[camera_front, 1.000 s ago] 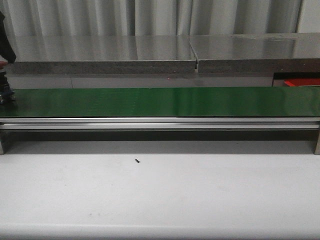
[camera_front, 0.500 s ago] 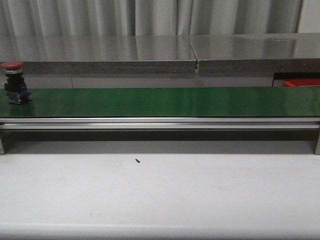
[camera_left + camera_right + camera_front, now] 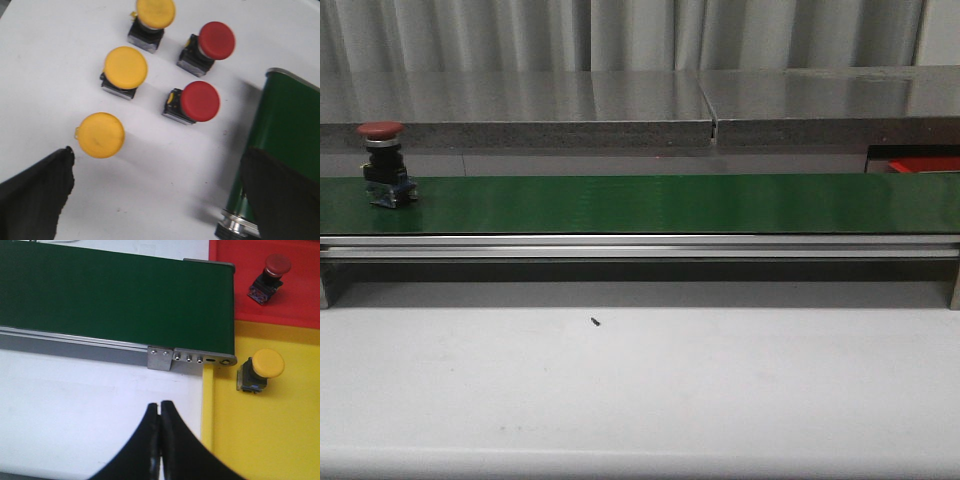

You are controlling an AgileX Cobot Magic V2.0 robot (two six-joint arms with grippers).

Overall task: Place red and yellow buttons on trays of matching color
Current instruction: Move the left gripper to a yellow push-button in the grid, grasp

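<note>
on the green belt [image 3: 670,203] stands one red button [image 3: 384,165].

1. We're looking at a lab or factory-style test cell, not a home.
2. A green conveyor belt [image 3: 670,203] on aluminium rails crosses a plain white table [image 3: 640,390].
3. Stone-topped benches [image 3: 620,100] and grey curtains [image 3: 620,30] sit behind it.
4. Industrial push buttons [image 3: 200,100] lie around, plus red [image 3: 300,300] and yellow [image 3: 270,430] sorting trays.

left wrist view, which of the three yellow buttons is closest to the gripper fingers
The yellow button standing alone, just past the left gripper's dark finger. The other two yellow buttons sit farther off, each beside a red one.
</note>
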